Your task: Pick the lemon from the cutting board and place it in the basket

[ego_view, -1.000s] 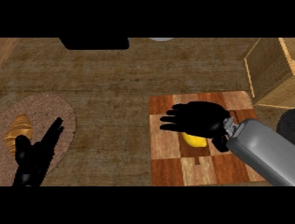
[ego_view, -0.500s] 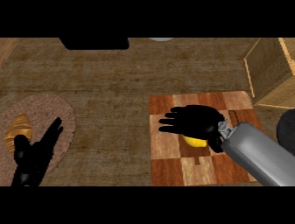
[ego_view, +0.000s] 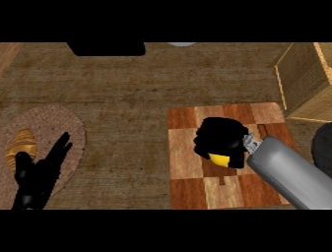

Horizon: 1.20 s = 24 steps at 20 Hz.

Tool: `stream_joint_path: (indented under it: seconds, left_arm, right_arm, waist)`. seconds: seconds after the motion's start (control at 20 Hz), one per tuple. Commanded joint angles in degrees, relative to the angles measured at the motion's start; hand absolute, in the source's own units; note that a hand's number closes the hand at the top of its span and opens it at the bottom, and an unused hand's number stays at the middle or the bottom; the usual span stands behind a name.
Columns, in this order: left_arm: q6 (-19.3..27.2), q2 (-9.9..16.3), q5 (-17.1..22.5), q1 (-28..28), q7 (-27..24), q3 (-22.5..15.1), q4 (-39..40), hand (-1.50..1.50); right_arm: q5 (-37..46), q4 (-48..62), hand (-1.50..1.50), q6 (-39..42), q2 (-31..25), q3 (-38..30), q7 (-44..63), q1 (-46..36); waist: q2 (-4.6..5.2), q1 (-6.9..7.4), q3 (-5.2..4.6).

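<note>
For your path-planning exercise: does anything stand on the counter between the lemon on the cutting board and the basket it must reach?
Nothing visible does. The right hand is curled over the lemon on the cutting board; the basket stands just beyond the board's far right corner, with only bare board and counter between.

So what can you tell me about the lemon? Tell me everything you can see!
Only a small bright yellow patch of the lemon shows, smooth and glossy-looking. The rest is hidden, because the right robot hand is curled over it from above, black fingers wrapped round it. It sits over the middle of the checkered wooden cutting board, not in the basket yet. Whether it rests on the board or is just lifted cannot be told.
</note>
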Motion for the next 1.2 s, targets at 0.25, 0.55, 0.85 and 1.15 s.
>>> stream_joint_path:
  seconds: [0.25,0.55,0.85,1.15]
  left_arm:
    - [1.1,-1.1,0.3,3.0,2.2,1.0,3.6,0.00]
    - [1.8,-0.1,0.4,6.1,2.5,2.0,0.7,0.00]
    - [1.8,-0.3,-0.1,5.0,2.6,2.1,2.0,0.00]
    - [1.4,-1.3,-0.3,6.4,1.9,0.9,0.7,0.00]
  right_arm:
    - [0.1,4.5,1.50,1.2,5.6,-9.4,18.8,4.9]
    - [-1.4,4.7,1.50,-3.9,11.9,-22.2,44.7,11.4]
    - [-4.4,-9.1,1.50,-13.4,22.8,-28.3,56.5,14.6]
    - [-14.4,-27.1,1.50,-23.7,24.8,-34.8,62.1,9.4]
  waist:
    - [0.23,-2.68,-1.24]
    - [-0.28,-4.78,-1.28]
    - [0.01,-4.15,-1.18]
    - [-0.34,-3.18,-1.21]
